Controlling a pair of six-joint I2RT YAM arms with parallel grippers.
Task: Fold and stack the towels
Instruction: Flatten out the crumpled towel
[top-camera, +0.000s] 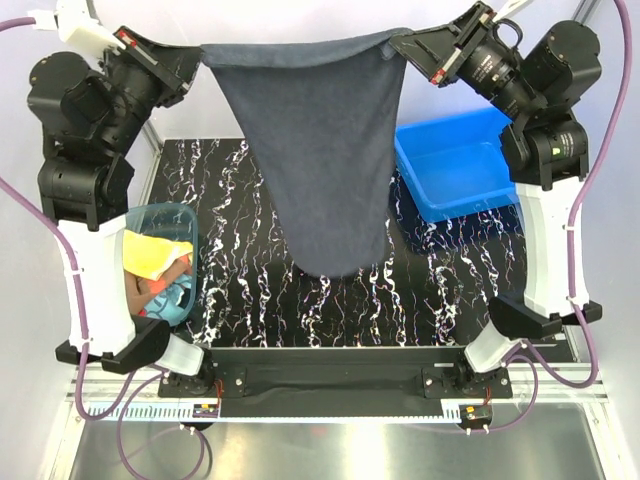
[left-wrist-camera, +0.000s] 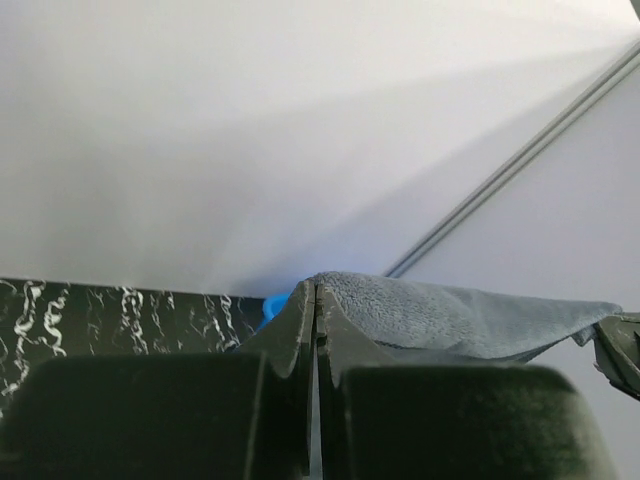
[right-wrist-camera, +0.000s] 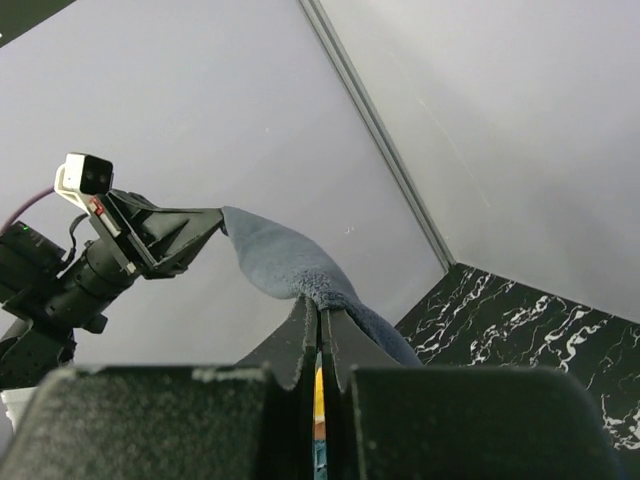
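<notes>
left gripper (top-camera: 201, 52): pinched shut on one top corner of the dark slate-blue towel (top-camera: 320, 160) | right gripper (top-camera: 398, 45): pinched shut on the other corner | towel: hung spread between them above the marbled table (top-camera: 250, 290) | other towels (top-camera: 158, 268): lay in the teal tub (top-camera: 168, 210)

Counted five towels: one dark blue towel (top-camera: 320, 170), one yellow towel (top-camera: 150, 254), one brown towel, one red towel (top-camera: 177, 265), one light teal towel (top-camera: 176, 297). Counted two hands: left hand (top-camera: 196, 55), right hand (top-camera: 399, 45). Also tallied one teal tub (top-camera: 192, 232), one blue bin (top-camera: 455, 165), one counter (top-camera: 250, 285).
</notes>
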